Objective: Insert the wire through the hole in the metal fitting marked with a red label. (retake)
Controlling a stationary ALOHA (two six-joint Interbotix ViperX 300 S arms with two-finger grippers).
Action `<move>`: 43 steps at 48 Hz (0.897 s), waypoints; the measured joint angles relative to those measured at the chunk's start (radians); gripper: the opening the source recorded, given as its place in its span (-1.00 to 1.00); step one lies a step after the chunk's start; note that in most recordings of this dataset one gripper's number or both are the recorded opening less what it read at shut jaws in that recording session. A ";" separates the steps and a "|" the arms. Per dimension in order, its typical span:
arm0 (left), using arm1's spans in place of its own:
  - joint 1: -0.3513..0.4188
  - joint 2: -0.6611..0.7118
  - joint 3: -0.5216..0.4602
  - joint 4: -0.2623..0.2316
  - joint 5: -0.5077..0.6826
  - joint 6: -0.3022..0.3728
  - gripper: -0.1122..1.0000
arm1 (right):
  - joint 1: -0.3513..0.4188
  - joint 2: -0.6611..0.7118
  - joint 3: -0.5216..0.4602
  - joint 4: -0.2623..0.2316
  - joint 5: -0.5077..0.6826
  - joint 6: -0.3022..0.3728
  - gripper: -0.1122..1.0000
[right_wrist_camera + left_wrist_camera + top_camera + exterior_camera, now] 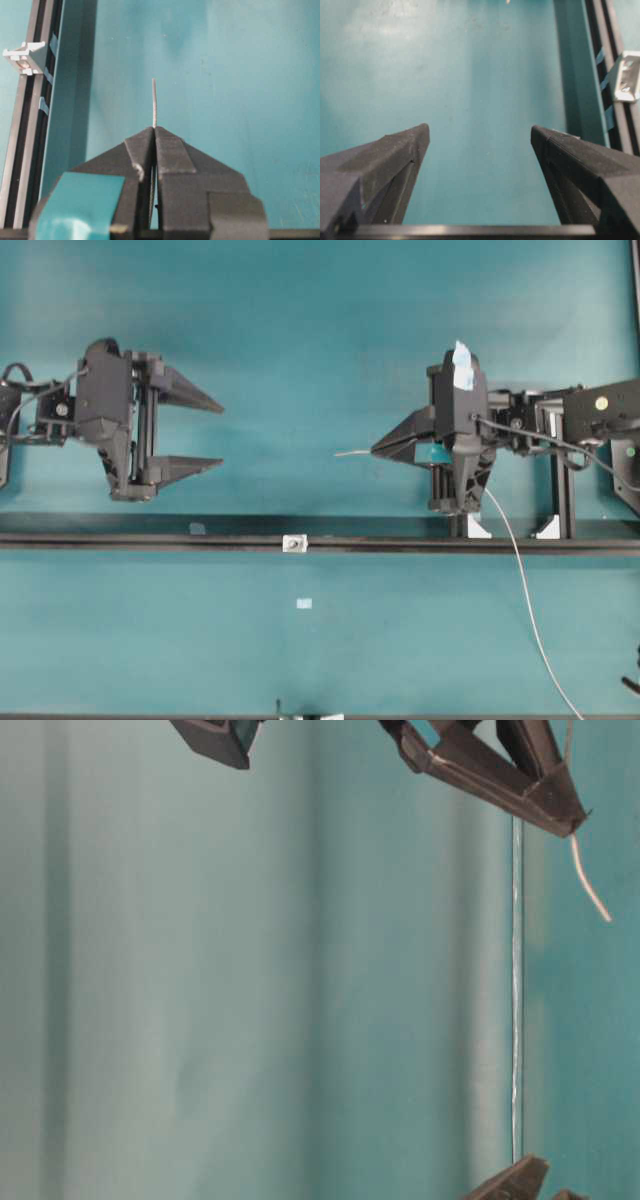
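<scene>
Pinching the thin, floppy wire [154, 102] near its tip, my right gripper [154, 131] keeps the stub stiff; left gripper [480, 137] spread.

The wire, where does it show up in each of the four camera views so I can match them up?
Overhead: the wire pokes left from the shut right gripper, then trails down to the bottom edge.
Table-level: upper right, a short curved end below the fingertips.
Left wrist: not clearly in view.
Right wrist: centre, rising straight from the pinched fingertips.
Shared landmark: the black rail, with the metal fitting on it.
</scene>
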 measured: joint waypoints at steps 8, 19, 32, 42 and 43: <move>-0.038 0.006 0.000 0.000 -0.025 0.000 0.24 | 0.000 0.002 0.005 0.000 -0.021 0.000 -0.76; -0.095 0.067 0.021 -0.002 -0.146 -0.005 0.24 | 0.009 0.020 0.017 0.006 -0.104 0.003 -0.76; -0.121 0.198 0.029 -0.003 -0.314 -0.063 0.24 | 0.072 0.084 0.043 0.061 -0.273 -0.002 -0.76; -0.129 0.307 0.021 -0.005 -0.436 -0.078 0.24 | 0.121 0.120 0.051 0.135 -0.341 -0.055 -0.76; -0.129 0.314 0.020 -0.005 -0.448 -0.078 0.24 | 0.126 0.123 0.051 0.146 -0.347 -0.064 -0.76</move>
